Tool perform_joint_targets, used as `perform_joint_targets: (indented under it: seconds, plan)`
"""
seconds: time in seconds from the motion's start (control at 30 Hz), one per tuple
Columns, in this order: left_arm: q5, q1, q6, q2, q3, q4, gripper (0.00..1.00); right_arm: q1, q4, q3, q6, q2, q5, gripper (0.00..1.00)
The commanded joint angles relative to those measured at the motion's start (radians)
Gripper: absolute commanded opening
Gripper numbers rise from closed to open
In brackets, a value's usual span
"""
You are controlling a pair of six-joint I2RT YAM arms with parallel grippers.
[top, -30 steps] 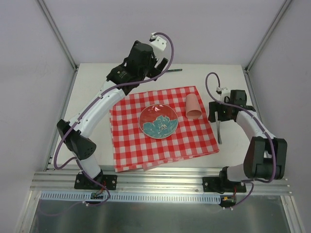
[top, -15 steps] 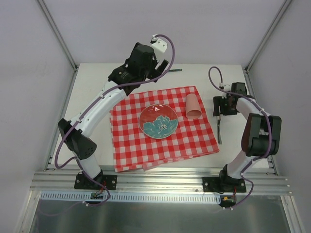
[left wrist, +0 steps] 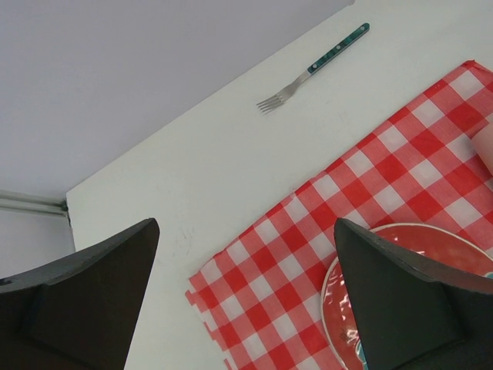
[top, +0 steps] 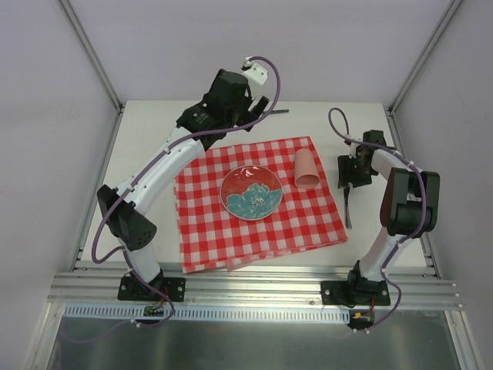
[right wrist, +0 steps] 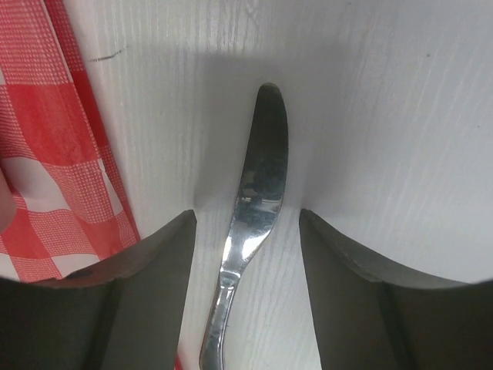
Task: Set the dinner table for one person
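Observation:
On the off-white dinner table (top: 146,154) lies a red-and-white checked cloth (top: 258,204). It bears a red plate with a teal flower (top: 251,193) and a pink cup (top: 306,170) on its side. A steel knife (top: 348,212) lies on the bare table just right of the cloth. My right gripper (top: 350,177) is low over the knife's blade end. In the right wrist view the knife (right wrist: 258,193) runs between the fingers (right wrist: 139,285) of the right gripper (right wrist: 247,217), with a gap on each side. My left gripper (left wrist: 246,225) hangs wide open above the cloth's far left corner (left wrist: 308,254).
A fork with a teal handle (left wrist: 312,68) lies on the bare table near the back edge, beyond the cloth; in the top view the fork (top: 276,112) shows beside the left wrist. White walls enclose the table on three sides. An aluminium rail (top: 254,289) runs along the near edge.
The right gripper has come down over the knife's blade and its jaws have narrowed around it. The right elbow has moved away from me. The left arm has barely moved.

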Motion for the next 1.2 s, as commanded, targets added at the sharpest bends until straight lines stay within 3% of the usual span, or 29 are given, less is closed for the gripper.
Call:
perform_joint_targets:
  seconds: [0.0, 0.2, 0.3, 0.6, 1.0, 1.17]
  plan:
    - [-0.008, 0.001, -0.017, 0.003, 0.052, 0.024, 0.99, -0.003, -0.052, 0.056, -0.01, 0.024, 0.004, 0.59]
    - [-0.007, 0.001, -0.02, 0.013, 0.064, 0.024, 0.99, -0.003, -0.06, 0.059, -0.018, 0.034, -0.013, 0.51]
    - [-0.007, 0.0, -0.02, 0.018, 0.073, 0.024, 0.99, -0.003, -0.066, 0.057, -0.015, 0.041, 0.001, 0.41]
    - [-0.008, 0.0, -0.02, 0.023, 0.079, 0.024, 0.99, 0.002, -0.089, 0.064, -0.018, 0.06, 0.061, 0.31]
    - [-0.007, 0.0, -0.022, 0.033, 0.093, 0.024, 0.99, 0.002, -0.106, 0.084, -0.02, 0.074, 0.051, 0.03]
    - [-0.005, 0.0, -0.019, 0.035, 0.095, 0.024, 0.99, 0.003, -0.107, 0.082, -0.02, 0.07, 0.047, 0.0]
